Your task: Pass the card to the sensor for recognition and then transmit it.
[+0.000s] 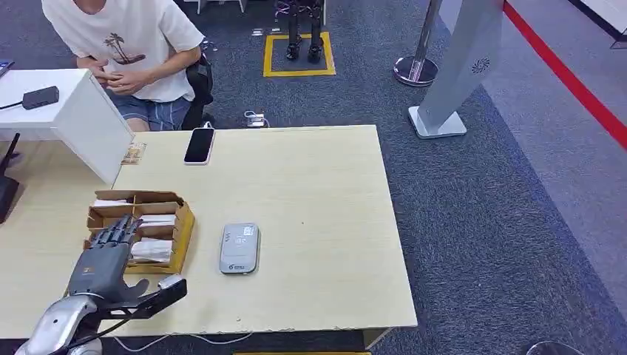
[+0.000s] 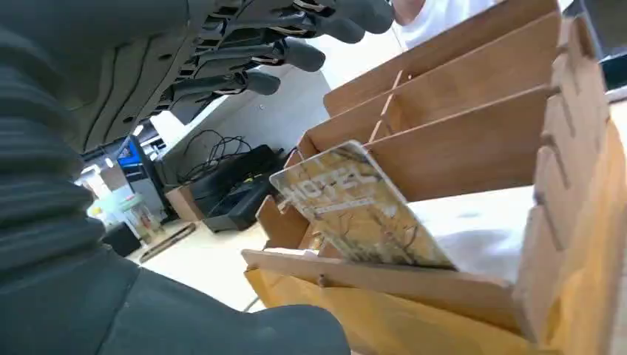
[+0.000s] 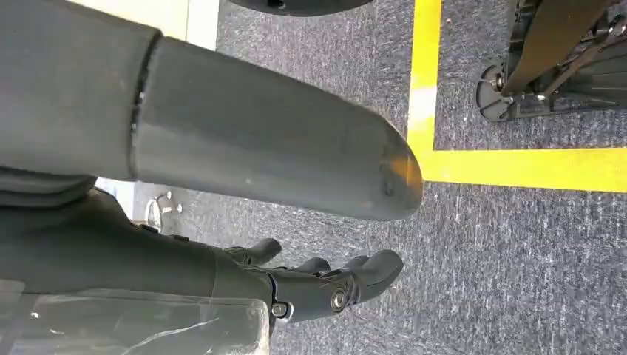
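Silver left arm enters the head view at seven o'clock, its left hand (image 1: 103,257) flat, fingers spread and empty over the wooden card box (image 1: 177,244); one grey sensor (image 1: 239,248) lies at three o'clock of it

Left wrist view: one hotel card (image 2: 358,208) leans tilted in a slot

Right wrist view: right hand (image 3: 325,285) hangs released over carpet

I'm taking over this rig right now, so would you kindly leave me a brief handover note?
Left hand: holds nothing, fingers apart, hovering over the wooden card box.
Right hand: holds nothing, hanging at the robot's side above the floor.
Hotel card: leaning in a box compartment, untouched.
Sensor: flat on the table, right of the box.
Done: nothing.
Left: pick the card, present it to the sensor, hand it over.
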Available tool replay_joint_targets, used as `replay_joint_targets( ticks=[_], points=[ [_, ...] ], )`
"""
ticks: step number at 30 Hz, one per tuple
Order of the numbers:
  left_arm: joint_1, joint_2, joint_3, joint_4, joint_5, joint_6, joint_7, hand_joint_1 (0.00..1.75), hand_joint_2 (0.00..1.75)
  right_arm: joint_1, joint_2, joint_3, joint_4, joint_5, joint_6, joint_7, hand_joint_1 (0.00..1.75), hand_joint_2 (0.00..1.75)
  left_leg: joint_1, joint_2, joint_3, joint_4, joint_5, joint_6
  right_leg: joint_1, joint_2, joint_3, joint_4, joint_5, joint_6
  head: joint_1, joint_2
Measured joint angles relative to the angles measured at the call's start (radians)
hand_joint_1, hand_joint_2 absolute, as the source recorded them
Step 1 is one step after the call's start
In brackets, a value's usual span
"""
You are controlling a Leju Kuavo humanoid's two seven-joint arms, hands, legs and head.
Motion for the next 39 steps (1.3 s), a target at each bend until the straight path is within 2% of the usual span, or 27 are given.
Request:
replay_joint_targets(
  ticks=[12, 26, 27, 28, 39],
  points=[
    [-0.007, 0.015, 0.003, 0.0, 0.0, -0.01, 0.0, 0.0, 1.75, 0.0, 0.0, 0.0, 0.002, -0.002, 0.0, 0.002, 0.0, 0.0, 0.0, 0.0, 0.0, 0.0, 0.0, 0.0, 0.0, 0.0, 0.0, 0.0, 0.0, 0.0, 0.0, 0.0],
    [-0.016, 0.053, 0.003, 0.0, 0.05, -0.078, 0.008, 0.0, 1.75, 0.0, 0.0, 0.0, 0.002, -0.011, 0.0, -0.001, 0.0, 0.0, 0.0, 0.0, 0.0, 0.0, 0.0, 0.0, 0.0, 0.0, 0.0, 0.0, 0.0, 0.0, 0.0, 0.0],
    [-0.016, 0.055, 0.003, 0.0, 0.054, -0.078, 0.008, 0.7, 1.75, 0.0, 0.0, 0.0, 0.002, -0.011, 0.0, -0.001, 0.0, 0.0, 0.0, 0.0, 0.0, 0.0, 0.0, 0.0, 0.0, 0.0, 0.0, 0.0, 0.0, 0.0, 0.0, 0.0],
    [-0.016, 0.057, 0.003, 0.0, 0.058, -0.078, 0.008, 1.75, 1.75, 0.0, 0.0, 0.0, 0.002, -0.01, 0.0, -0.001, 0.0, 0.0, 0.0, 0.0, 0.0, 0.0, 0.0, 0.0, 0.0, 0.0, 0.0, 0.0, 0.0, 0.0, 0.0, 0.0],
    [-0.015, 0.057, 0.006, -0.005, 0.102, -0.069, 0.008, 1.75, 1.75, 0.0, 0.0, 0.0, 0.002, -0.008, -0.001, 0.0, 0.0, 0.0, 0.0, 0.0, 0.0, 0.0, 0.0, 0.0, 0.0, 0.0, 0.0, 0.0, 0.0, 0.0, 0.0, 0.0]
  ],
)
